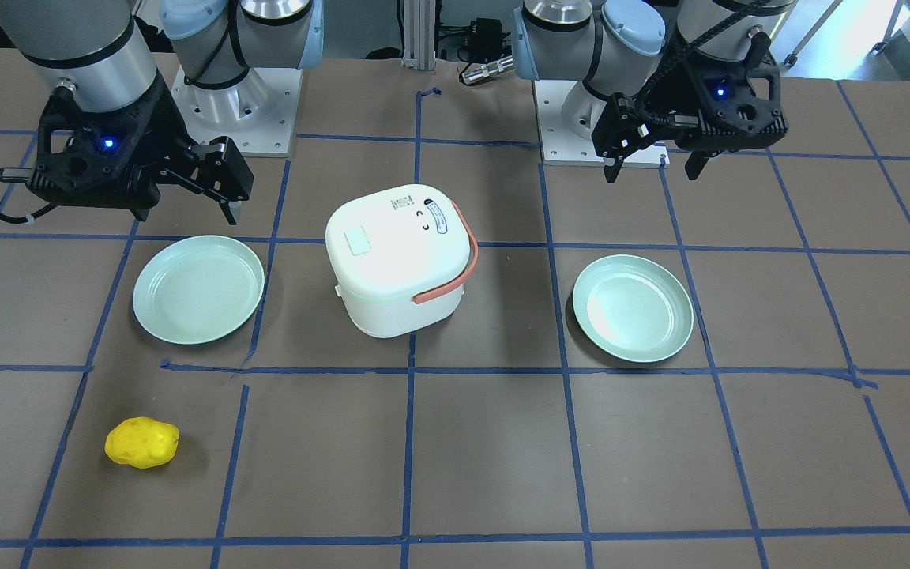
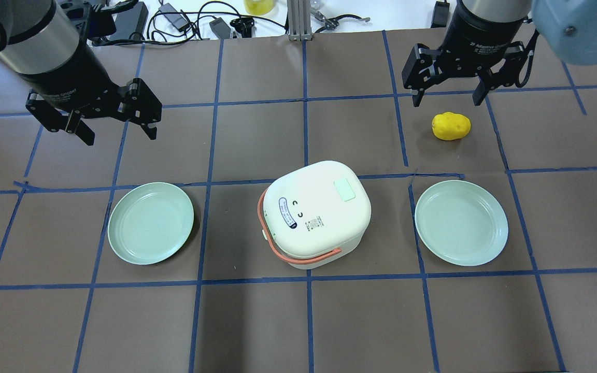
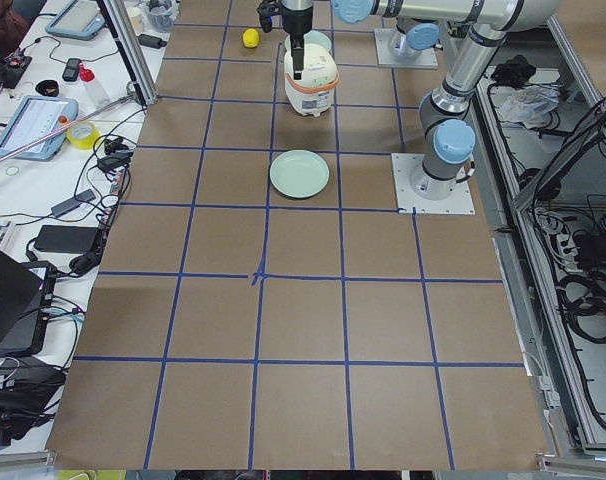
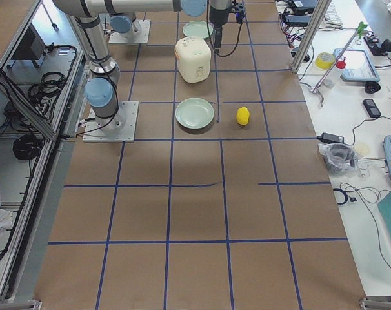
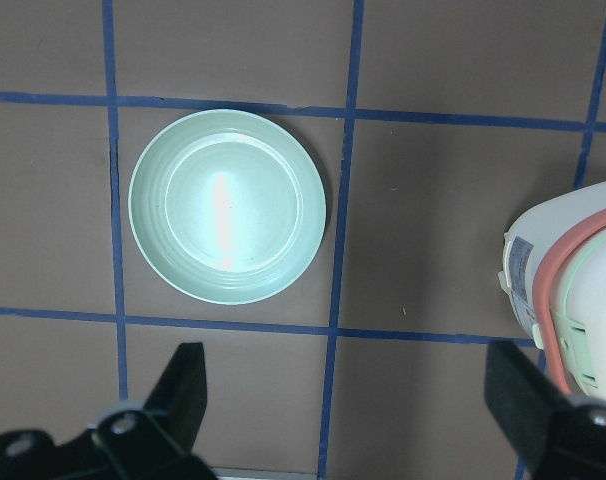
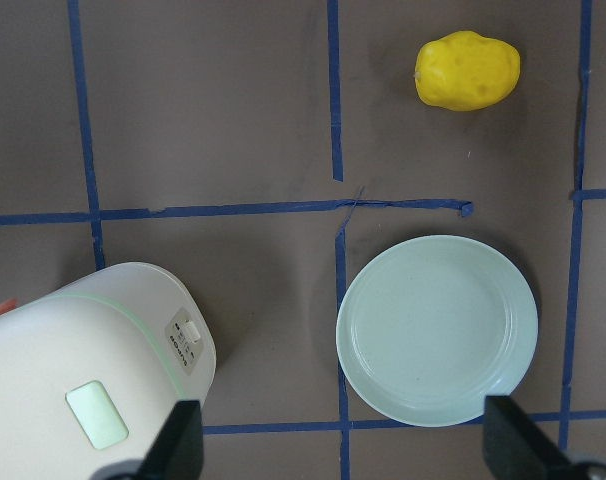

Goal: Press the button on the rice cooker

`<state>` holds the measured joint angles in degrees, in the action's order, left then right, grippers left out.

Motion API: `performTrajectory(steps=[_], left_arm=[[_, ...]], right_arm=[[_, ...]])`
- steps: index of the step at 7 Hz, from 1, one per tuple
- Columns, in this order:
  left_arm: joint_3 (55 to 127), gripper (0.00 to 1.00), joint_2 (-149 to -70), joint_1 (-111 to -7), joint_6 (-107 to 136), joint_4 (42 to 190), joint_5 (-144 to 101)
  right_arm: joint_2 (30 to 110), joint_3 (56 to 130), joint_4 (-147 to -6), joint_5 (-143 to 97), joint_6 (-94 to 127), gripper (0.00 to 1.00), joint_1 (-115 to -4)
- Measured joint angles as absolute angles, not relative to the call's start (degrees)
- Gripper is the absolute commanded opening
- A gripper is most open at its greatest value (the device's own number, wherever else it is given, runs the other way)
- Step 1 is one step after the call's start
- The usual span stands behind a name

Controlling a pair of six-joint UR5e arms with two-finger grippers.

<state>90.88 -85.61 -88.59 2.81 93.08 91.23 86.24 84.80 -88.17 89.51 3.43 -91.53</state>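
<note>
**Task item.** Rice cooker (image 2: 319,215), white, lid closed, at the middle of the surface (image 2: 257,321) and between the two plates. The button (image 2: 344,189), a pale green rectangle, sits on the lid, in the corner away from the robot and toward its right. A salmon handle (image 2: 278,248) lies folded down around the lid's edge on the robot's left and near sides, away from the button.

**Claws.** Left claw (image 2: 119,135) has its fingers spread apart and holds nothing. It hangs above the surface, beyond the left plate. Right claw (image 2: 448,99) is likewise spread and empty, and hangs beyond the right plate. Both are well apart from the cooker.

**Surroundings.**
- Left plate (image 2: 151,223), pale green, empty.
- Right plate (image 2: 460,223), same kind, empty.
- Yellow lump (image 2: 451,126), a lemon or a potato, on the far side of the right plate and apart from it.
- The surface is brown with a grid of blue tape.

**Markings.**
- White oval label (image 2: 286,213) with dark print on the lid.
- Two small curved marks and a block of fine text beside the label.
- A small tag by a side latch (image 6: 188,330).
- White lettering on the right claw's collar.

All of this writing is too small to read.
</note>
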Motion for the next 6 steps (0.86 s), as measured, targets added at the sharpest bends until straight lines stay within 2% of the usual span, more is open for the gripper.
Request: performTrajectory(steps=[1,3,5,6], left_arm=[[90.9,1.0,-85.6,-88.6,2.8,93.1,91.2],[90.9,1.0,-85.6,-88.6,2.8,93.1,91.2],[90.9,1.0,-85.6,-88.6,2.8,93.1,91.2],[90.9,1.0,-85.6,-88.6,2.8,93.1,91.2]], right_arm=[[86.3,84.9,-88.1,89.4,3.5,0.56,-91.6],[86.3,85.0,-87.8,88.3,3.5,0.39,-91.8],[86.3,85.1,-87.0,86.0,3.5,0.15,-92.6],[86.0,85.3,-86.7,85.6,3.6,0.08,-94.1]])
